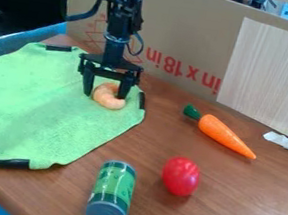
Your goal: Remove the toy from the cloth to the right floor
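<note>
Toy (110, 101) sits near the cloth's (45, 111) right corner, between my pincer's (103, 96) parted fingers. I should close squarely on its curved body, lift straight up so the cloth isn't dragged, then lower it gently towards the counter's (242, 194) right edge.

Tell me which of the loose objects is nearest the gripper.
The curved, pale orange toy on the green cloth, right at the gripper. The carrot, red toy and green can are farther off, on the brown table.
</note>
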Robot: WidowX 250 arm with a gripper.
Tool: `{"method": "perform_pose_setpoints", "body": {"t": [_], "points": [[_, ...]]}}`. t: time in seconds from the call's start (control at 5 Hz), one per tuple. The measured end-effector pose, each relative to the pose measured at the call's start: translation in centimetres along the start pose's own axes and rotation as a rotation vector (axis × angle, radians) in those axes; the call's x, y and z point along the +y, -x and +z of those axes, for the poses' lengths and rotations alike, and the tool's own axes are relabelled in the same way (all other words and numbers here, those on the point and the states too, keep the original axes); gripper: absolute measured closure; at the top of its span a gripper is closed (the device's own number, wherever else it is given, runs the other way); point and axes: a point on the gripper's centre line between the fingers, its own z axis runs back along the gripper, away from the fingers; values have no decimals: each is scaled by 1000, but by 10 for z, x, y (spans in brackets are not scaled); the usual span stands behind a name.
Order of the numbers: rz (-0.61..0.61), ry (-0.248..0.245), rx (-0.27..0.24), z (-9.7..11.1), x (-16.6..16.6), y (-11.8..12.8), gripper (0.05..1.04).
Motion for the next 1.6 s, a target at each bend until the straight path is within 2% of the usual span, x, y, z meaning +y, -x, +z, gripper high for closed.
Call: {"method": "perform_pose_setpoints", "body": {"t": [0.2,0.4,0.6,0.8,1.0,1.2,1.4,1.6], "points": [[2,33,18,1,-5,3,386],[-10,73,54,12,-6,9,430],[15,97,30,36,-8,14,430],[-20,95,-10,49,-22,35,430],[-65,59,-74,48,-36,61,430],[-115,6,-121,29,-52,88,430],[-145,-18,-164,19,-66,107,366],[-157,-23,-190,19,-76,114,110]]}}
